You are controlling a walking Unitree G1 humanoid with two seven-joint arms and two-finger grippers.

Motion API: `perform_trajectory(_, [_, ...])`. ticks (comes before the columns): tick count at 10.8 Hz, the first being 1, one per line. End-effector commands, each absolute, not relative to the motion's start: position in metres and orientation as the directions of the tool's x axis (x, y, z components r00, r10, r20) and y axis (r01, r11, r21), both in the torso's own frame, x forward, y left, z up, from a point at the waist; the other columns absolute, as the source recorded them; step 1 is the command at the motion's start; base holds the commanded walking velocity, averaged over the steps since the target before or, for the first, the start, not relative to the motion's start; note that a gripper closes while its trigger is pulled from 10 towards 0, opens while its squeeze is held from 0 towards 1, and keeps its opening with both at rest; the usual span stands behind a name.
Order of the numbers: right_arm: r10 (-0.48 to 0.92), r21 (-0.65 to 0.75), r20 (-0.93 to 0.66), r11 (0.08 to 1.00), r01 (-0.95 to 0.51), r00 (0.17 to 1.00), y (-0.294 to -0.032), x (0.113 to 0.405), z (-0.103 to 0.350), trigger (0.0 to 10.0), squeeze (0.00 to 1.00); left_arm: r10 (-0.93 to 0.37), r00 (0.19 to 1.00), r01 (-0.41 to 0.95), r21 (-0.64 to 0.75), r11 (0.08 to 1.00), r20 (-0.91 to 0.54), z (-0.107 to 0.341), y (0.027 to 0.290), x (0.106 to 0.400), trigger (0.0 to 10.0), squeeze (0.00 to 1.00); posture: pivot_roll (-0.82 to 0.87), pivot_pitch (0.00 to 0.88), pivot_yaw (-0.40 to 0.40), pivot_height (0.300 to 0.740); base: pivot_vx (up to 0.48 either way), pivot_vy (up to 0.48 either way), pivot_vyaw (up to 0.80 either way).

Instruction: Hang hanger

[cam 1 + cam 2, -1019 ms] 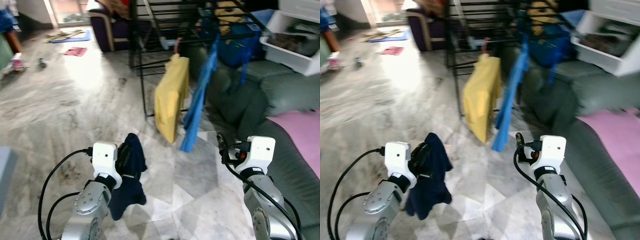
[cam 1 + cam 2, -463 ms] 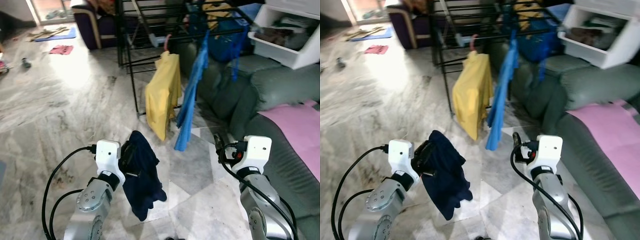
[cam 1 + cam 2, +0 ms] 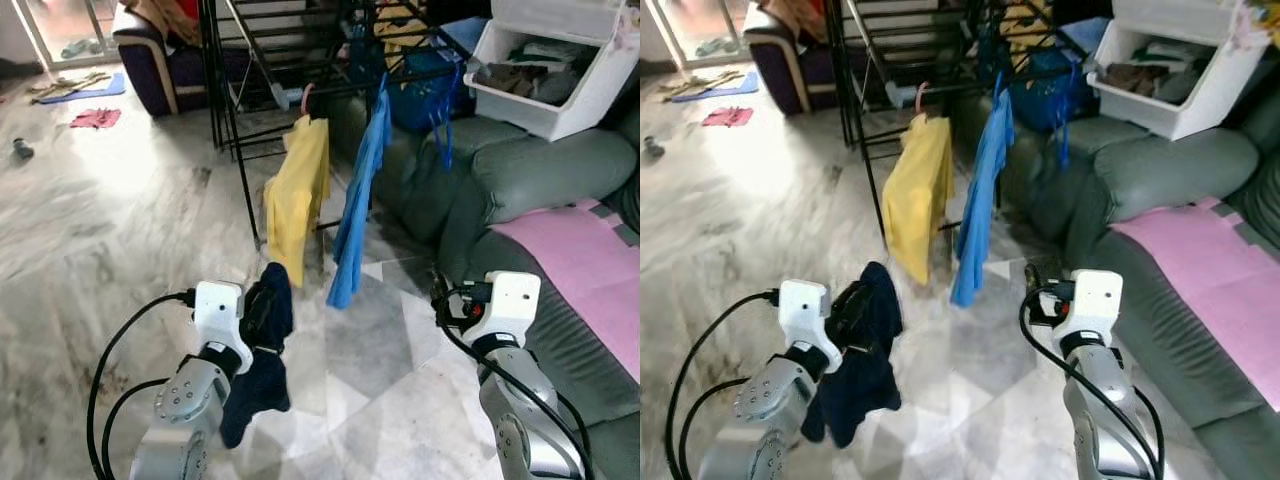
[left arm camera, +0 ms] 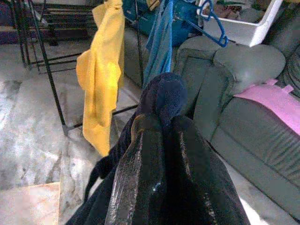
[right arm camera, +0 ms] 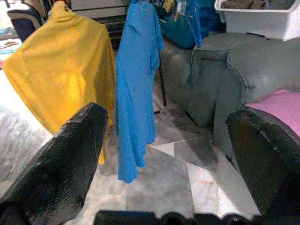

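Closer now: the black drying rack [image 3: 290, 60] and the grey sofa [image 3: 520, 190] have slid nearer as the robot walks in, and the dark garment that swung out wide a moment ago hangs straighter again. On that rack hang a yellow shirt [image 3: 295, 200] and a blue shirt [image 3: 358, 195], side by side, both well ahead of the arms.

Task-wise, the hanging isn't done yet; I'd judge this as the approach, with the reach up to a rail left to come.

The dark navy garment [image 3: 262, 355] droops from the left gripper [image 4: 161, 140], long axis running straight down toward the marble floor [image 3: 100, 230], top bunched at the fingers, which are clenched on it. Any hanger inside the cloth can't be made out. The right gripper [image 5: 166, 154] carries nothing, fingers spread wide, facing the blue shirt.
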State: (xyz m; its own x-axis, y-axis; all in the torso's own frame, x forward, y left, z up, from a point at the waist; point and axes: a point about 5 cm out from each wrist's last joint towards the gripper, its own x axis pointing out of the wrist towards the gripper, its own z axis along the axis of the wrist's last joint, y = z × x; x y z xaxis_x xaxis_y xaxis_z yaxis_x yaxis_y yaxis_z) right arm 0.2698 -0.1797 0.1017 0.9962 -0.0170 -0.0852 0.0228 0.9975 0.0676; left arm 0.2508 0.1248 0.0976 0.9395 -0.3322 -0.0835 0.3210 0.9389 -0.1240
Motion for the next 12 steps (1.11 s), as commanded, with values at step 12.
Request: perform_trajectory(12, [-0.02,0.066,-0.069,0.998,0.024,0.997,-0.1771,0.2756,0.1015,10.0,0.0,-0.372,0.927,0.365,-0.113,0.924,-0.053,0.1036,0.1178,0.2535,10.0,0.0,0.02,0.063,-0.03,0.74,0.287,0.0,-0.37])
